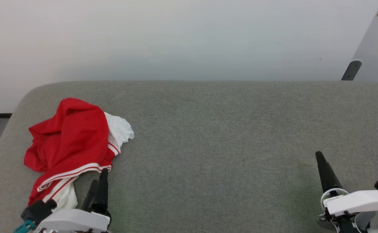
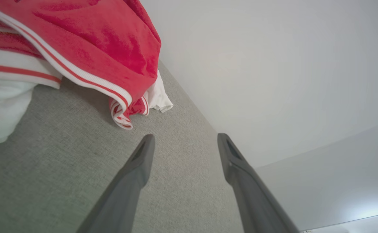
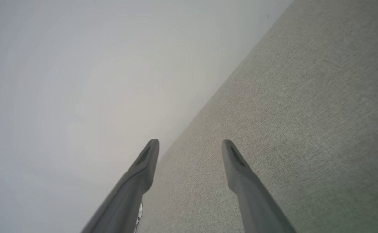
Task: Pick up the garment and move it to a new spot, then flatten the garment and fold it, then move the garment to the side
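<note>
Garment (image 1: 72,142) is left crumpled on the grey surface (image 1: 208,129) just ahead of the left gripper (image 1: 99,176), whose fingers are held apart and empty, presumably for a first grasp, while the right gripper (image 3: 190,142) is parked well aside, likewise spread and empty.

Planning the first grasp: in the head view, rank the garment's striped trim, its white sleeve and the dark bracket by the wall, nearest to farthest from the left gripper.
1. The striped trim, right beside the left gripper, lower left.
2. The white sleeve, farther back.
3. The dark bracket, far upper right.
</note>
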Robot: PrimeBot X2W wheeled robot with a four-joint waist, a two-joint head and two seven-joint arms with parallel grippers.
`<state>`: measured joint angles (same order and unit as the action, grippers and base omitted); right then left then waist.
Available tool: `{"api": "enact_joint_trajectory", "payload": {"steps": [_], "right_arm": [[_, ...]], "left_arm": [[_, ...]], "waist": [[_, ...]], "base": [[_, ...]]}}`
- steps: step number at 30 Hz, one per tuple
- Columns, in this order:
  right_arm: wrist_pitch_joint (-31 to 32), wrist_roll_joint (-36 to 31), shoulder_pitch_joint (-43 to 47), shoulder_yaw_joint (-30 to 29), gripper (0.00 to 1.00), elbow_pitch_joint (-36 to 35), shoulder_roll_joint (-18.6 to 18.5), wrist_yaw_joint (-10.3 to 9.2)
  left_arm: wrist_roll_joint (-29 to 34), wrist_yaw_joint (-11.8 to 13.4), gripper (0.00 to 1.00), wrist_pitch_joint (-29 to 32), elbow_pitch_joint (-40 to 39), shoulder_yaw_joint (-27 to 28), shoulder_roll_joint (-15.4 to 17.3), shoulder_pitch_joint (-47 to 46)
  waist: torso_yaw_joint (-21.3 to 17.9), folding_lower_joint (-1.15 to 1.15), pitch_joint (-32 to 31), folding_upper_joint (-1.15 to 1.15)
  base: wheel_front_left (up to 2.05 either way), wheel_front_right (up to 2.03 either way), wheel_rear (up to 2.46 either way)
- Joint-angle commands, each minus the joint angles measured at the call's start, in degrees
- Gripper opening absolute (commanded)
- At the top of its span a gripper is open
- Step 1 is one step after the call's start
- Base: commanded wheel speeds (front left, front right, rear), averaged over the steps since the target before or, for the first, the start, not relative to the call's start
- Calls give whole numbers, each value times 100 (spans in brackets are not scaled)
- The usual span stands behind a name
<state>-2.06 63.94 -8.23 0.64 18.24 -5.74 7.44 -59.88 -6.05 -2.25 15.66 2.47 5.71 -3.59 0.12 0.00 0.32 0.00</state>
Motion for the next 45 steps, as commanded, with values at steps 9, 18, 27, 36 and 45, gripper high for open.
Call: {"api": "enact_joint_trajectory", "payload": {"steps": [9, 18, 27, 36, 45], "right_arm": [[-227, -1207, -234, 17, 100, -19, -34, 3], [-389, -2258, -262, -108, 100, -23, 20, 4], [-540, -3216, -293, -194, 100, 38, 93, 4], [-681, -3918, -318, -266, 100, 100, 172, 5], [-813, -4268, -370, -303, 100, 150, 204, 5]], "left_arm": [[969, 9, 100, -207, -122, -19, 73, -119], [1751, 14, 100, -371, -188, -14, 79, -108], [2420, -11, 100, -522, -198, -10, 93, -58], [3062, -9, 100, -660, -157, -37, 96, -30], [3529, -48, 100, -795, -128, -14, 93, -65]], "waist": [[3, 0, -1, 0], [13, 0, 5, 0], [0, 0, 0, 0], [3, 0, -9, 0], [9, 0, -2, 0]], "base": [[0, 0, 0], [0, 0, 0], [0, 0, 0], [0, 0, 0], [0, 0, 0]]}}
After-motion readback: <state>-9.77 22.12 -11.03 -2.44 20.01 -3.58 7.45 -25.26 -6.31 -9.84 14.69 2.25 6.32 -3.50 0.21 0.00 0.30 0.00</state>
